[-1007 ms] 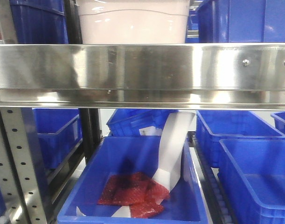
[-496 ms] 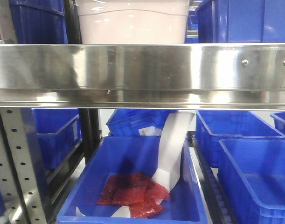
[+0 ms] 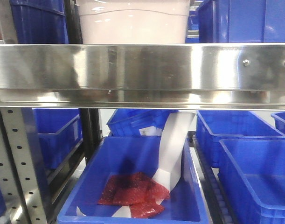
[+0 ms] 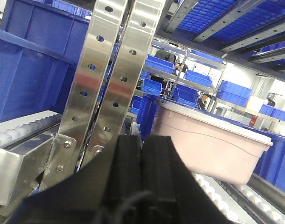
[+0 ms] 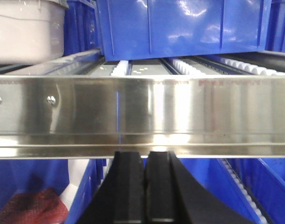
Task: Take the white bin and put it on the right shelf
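Bin on rollers ahead-right of my left pincer, untouched | both pincers, right too, pressed closed, empty | I'd spread both first; clear the upright; grip opposite bin walls; lift level over the rail

Front view sits close and level with the right shelf's steel rail, facing straight in, white bin just peeking above. The left wrist view looks up from low beside the perforated uprights, along the rollers toward that same bin. The right wrist view hugs the rail head-on, the bin at its top left corner.
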Controlling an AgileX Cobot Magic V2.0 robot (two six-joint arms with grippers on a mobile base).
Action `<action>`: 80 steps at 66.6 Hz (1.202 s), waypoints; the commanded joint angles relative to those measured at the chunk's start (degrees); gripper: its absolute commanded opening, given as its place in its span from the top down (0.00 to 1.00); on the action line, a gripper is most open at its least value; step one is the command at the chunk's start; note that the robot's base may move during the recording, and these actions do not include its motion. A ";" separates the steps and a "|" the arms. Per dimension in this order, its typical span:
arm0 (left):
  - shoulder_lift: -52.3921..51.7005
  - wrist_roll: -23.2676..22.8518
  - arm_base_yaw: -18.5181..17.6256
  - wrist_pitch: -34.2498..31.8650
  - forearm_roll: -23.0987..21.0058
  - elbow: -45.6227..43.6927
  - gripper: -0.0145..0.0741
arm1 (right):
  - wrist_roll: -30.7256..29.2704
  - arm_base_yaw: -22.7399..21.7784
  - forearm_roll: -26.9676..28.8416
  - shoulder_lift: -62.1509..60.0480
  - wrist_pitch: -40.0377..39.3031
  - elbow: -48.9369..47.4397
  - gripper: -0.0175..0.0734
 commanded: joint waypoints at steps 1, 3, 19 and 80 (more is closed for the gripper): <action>0.52 0.05 -0.27 -2.82 0.03 -1.63 0.98 | 0.17 1.25 -0.87 -1.03 -6.35 0.01 0.77; 0.52 0.05 -0.27 -2.82 0.03 -1.63 0.98 | 0.17 1.95 -0.87 -1.03 -6.35 0.01 0.77; 0.52 0.05 -0.27 -2.82 0.03 -1.63 0.98 | 0.17 3.23 -0.87 -1.03 -5.35 0.01 0.77; 0.48 0.05 -0.27 2.20 -0.66 0.30 0.98 | 0.17 3.23 -0.87 -1.03 -5.48 0.01 0.77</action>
